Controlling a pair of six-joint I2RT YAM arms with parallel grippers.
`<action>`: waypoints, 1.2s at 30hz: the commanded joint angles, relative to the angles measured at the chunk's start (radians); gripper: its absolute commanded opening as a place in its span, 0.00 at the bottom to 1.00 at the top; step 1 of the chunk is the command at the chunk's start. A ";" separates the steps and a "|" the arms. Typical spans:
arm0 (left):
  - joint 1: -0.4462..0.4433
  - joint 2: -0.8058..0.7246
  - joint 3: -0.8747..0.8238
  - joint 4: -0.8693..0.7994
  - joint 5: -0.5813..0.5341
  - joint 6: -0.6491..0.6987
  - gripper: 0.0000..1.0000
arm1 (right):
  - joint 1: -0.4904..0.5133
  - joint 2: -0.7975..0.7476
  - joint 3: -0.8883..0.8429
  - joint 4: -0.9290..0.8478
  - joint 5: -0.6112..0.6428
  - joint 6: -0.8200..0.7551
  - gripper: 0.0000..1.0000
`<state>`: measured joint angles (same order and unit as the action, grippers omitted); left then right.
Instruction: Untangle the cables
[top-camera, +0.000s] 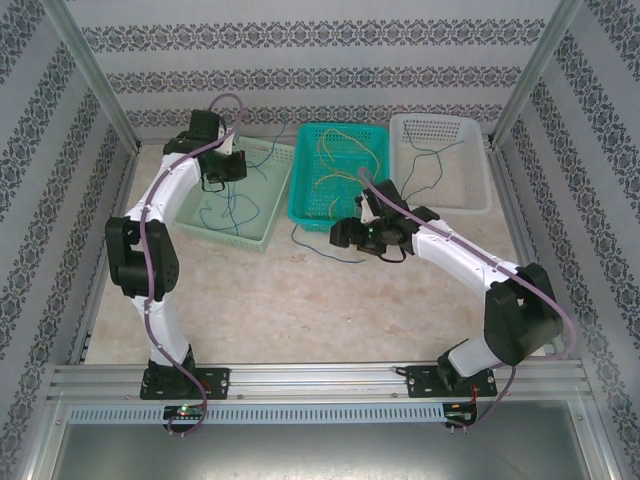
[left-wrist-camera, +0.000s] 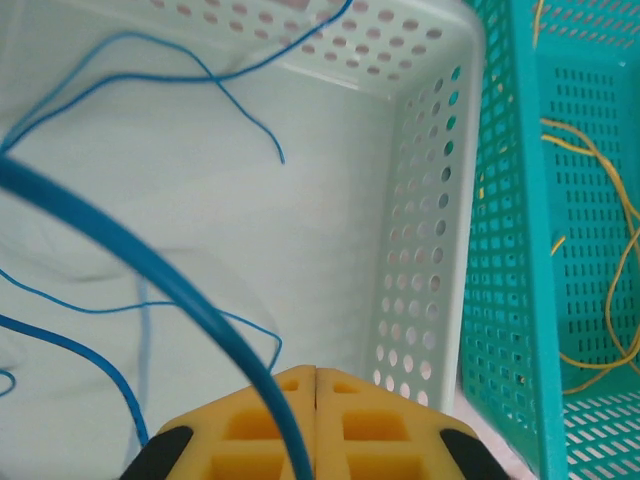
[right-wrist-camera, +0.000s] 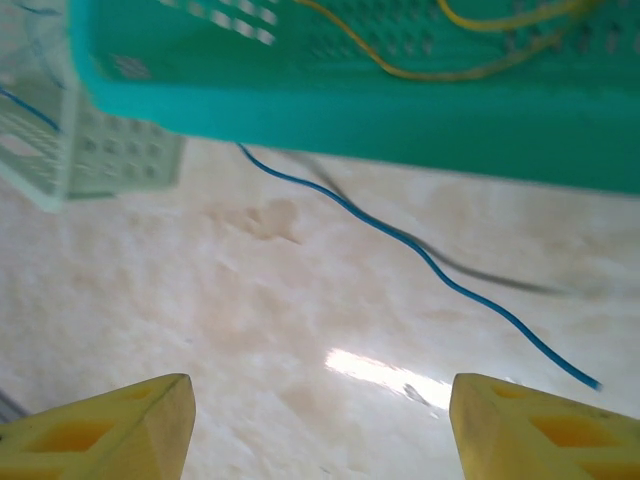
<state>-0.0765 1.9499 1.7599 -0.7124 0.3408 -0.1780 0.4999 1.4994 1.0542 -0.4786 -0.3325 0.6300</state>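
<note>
The table (top-camera: 300, 300) has three baskets in a row at its far side. The pale green basket (top-camera: 283, 190) sits at 11 o'clock, the teal basket (top-camera: 345, 127) at 12 o'clock, and the white basket (top-camera: 435, 128) at 1 o'clock. The left gripper (top-camera: 222, 170) hangs over the pale green basket. In its wrist camera, the left gripper (left-wrist-camera: 315, 400) has its two yellow fingers pressed tight together. A blue cable (left-wrist-camera: 150, 260) runs down between them, so it is pinched there. From the fingers it bends up and away toward 10 o'clock. More thin blue cables (left-wrist-camera: 200, 70) lie loose on the floor of the pale green basket (left-wrist-camera: 420, 250). The teal basket (left-wrist-camera: 500, 300) stands just beside it at 3 o'clock, with yellow cables (left-wrist-camera: 600, 200) inside. The right gripper (top-camera: 342, 236) is low over the table, near the front of the teal basket. Its wrist camera shows the right gripper (right-wrist-camera: 320, 430) wide open. One yellow finger (right-wrist-camera: 110, 425) is at 7 o'clock, and the other is at 5 o'clock. Nothing is between them. A loose blue cable (right-wrist-camera: 430, 265) lies on the bare table ahead of the fingers. It comes out from under the teal basket (right-wrist-camera: 350, 110) and runs toward 4 o'clock. From above, that loose blue cable (top-camera: 325, 248) lies just in front of the teal basket. The white basket holds a thin dark cable (top-camera: 432, 160). Its colour is hard to tell.
</note>
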 joint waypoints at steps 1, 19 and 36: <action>0.000 0.033 0.019 -0.082 0.035 -0.005 0.11 | 0.006 -0.002 -0.032 -0.081 0.074 -0.035 0.67; -0.002 -0.038 0.088 -0.197 0.098 -0.029 1.00 | 0.000 0.069 -0.035 -0.110 0.134 -0.049 0.62; -0.023 -0.306 -0.155 -0.143 -0.086 -0.035 1.00 | 0.009 0.185 0.014 -0.130 0.172 -0.062 0.56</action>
<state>-0.0822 1.7039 1.6447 -0.8833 0.2783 -0.1955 0.5018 1.6444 1.0496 -0.5819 -0.1703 0.5705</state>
